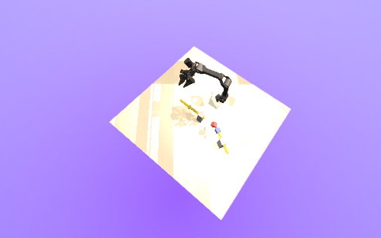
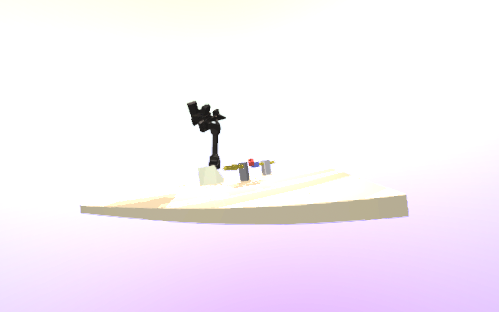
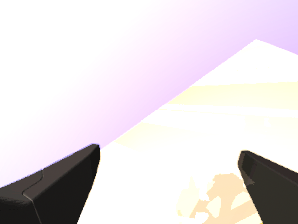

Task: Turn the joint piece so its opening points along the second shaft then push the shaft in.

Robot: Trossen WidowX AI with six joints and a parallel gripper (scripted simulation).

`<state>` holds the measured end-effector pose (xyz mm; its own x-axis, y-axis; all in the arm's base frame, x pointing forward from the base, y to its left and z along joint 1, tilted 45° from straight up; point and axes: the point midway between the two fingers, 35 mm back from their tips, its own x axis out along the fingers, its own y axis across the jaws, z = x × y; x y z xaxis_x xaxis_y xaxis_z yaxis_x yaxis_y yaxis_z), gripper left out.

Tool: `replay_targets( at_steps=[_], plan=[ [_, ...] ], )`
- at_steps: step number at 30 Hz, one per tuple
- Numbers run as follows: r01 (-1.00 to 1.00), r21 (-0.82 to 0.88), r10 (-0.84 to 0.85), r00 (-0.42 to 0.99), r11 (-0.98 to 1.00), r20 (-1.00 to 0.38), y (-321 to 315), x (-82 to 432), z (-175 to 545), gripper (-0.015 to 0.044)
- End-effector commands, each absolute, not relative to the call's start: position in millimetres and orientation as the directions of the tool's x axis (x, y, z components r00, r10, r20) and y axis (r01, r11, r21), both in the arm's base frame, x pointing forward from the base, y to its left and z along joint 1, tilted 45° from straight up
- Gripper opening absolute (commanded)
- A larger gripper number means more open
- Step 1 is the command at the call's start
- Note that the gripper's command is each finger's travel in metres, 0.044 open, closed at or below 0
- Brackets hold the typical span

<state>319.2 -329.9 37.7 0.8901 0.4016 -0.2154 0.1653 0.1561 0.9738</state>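
Observation:
The red end of the joint piece (image 1: 214, 124) (image 2: 251, 162) adjoins a blue part (image 1: 217, 130) (image 2: 256, 164) on the end of the short yellow shaft (image 1: 226, 149), which passes through its grey block (image 1: 220, 143) (image 2: 266, 168). The red end looks roughly in line with this shaft; its opening is too small to make out. The second, longer yellow shaft (image 1: 185, 103) (image 2: 233, 167) passes through the other grey block (image 1: 200, 118) (image 2: 244, 172); its near end stands apart from the red piece. My gripper (image 1: 182, 85) (image 3: 171, 155) is open and empty, high above the table, away from both shafts.
The arm (image 1: 211, 72) (image 2: 215, 145) rises from its base beside a pale wedge-shaped block (image 1: 213, 101) (image 2: 209, 176). The pale square table (image 1: 192, 183) (image 2: 292, 215) has tan patches on its top. In the wrist view, a table edge and corner show beyond the fingers.

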Motion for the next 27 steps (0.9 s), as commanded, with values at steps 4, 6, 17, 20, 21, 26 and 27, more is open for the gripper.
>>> replay_targets(
  at_steps=[4, 6, 17, 20, 21, 26, 27],
  plan=[
    [0.167, 0.973, 0.418, 0.881, 0.159, -0.22, -321.6, 322.2, 41.1, 0.044],
    [0.173, 0.971, 0.464, 0.855, 0.166, -0.232, -298.2, 329.1, 50.4, 0.044],
    [0.179, 0.959, 0.721, 0.633, 0.219, -0.282, -151.5, 334.6, 107.5, 0.044],
    [0.172, 0.958, 0.781, 0.554, 0.231, -0.288, -112.4, 325.5, 123.5, 0.044],
    [0.168, 0.957, 0.8, 0.527, 0.235, -0.289, -99.7, 321.5, 128.8, 0.044],
    [0.149, 0.958, 0.878, 0.383, 0.247, -0.286, -41.4, 295.9, 154.7, 0.044],
    [0.146, 0.958, 0.885, 0.368, 0.248, -0.285, -35.7, 292.7, 157.4, 0.044]
  ],
)
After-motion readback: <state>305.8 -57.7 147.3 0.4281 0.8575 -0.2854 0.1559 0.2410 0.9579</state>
